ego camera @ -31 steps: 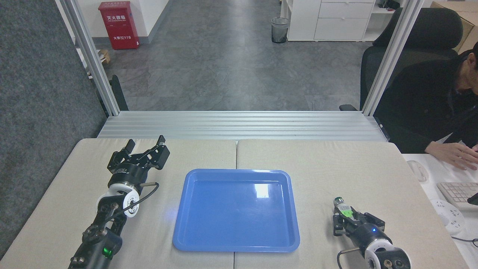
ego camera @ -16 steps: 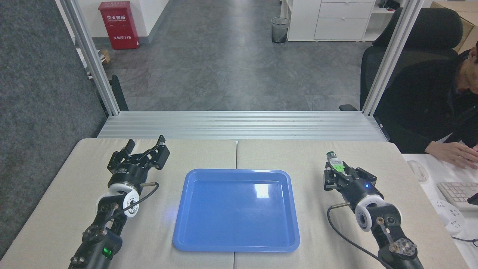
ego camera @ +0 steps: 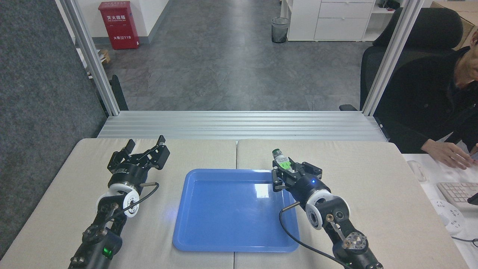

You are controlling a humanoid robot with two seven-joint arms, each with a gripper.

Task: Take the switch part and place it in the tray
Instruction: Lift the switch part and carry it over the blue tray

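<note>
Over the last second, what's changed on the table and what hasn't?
The right pincer, shut on the switch part throughout, carried it from the near right of the table away from me and then leftward, so it now sits over the tray's far right corner. Nothing was released. The left pincer stayed open and in place, and the tray has not shifted and holds nothing.

One switch part (ego camera: 281, 161), one tray (ego camera: 224, 213), two tools.

Bright even light, sharp, glare on tray (ego camera: 209, 239)
</note>
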